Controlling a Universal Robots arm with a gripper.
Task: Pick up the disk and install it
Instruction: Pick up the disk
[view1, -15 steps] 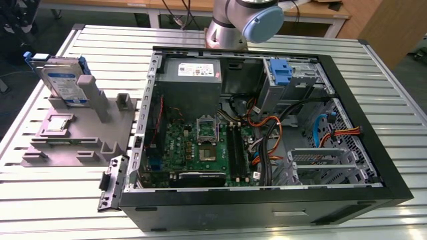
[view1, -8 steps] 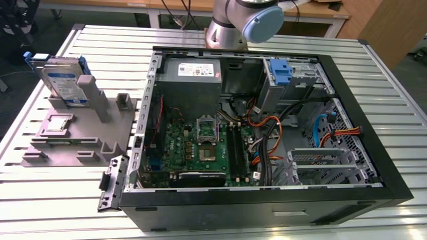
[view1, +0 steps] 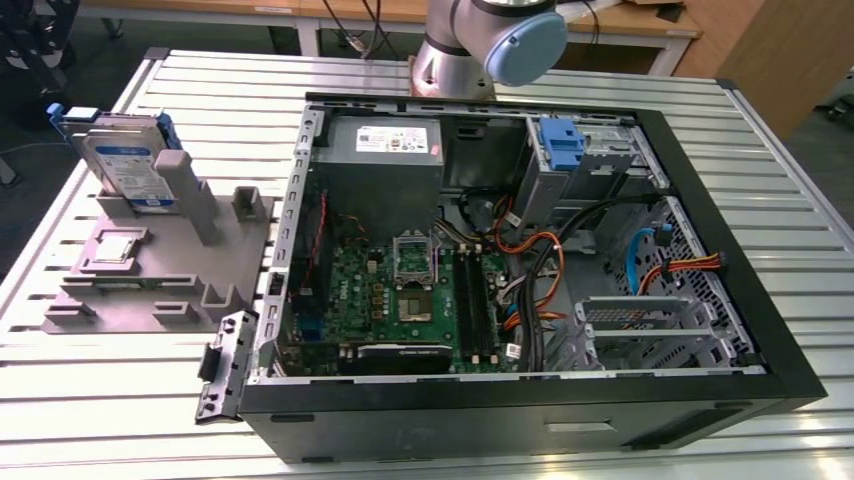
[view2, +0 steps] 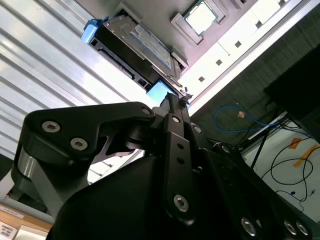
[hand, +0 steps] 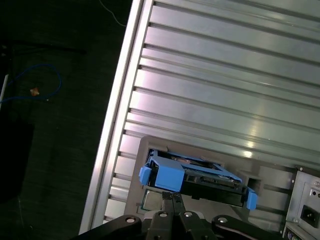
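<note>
The jaws sit pressed together and empty near the disk (hand: 205, 182), which stands on edge in a grey holder (view1: 147, 275) on the tabletop (view1: 120, 400)

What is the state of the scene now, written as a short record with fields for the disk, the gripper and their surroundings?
disk: stands on edge in the grey stand, blue rails on, not picked up
gripper: shut, empty, clear of the disk, which lies ahead of it in both wrist views
grey stand: on the table, at the exterior view's left of the computer case
computer case: lying open on the table, motherboard exposed
</note>
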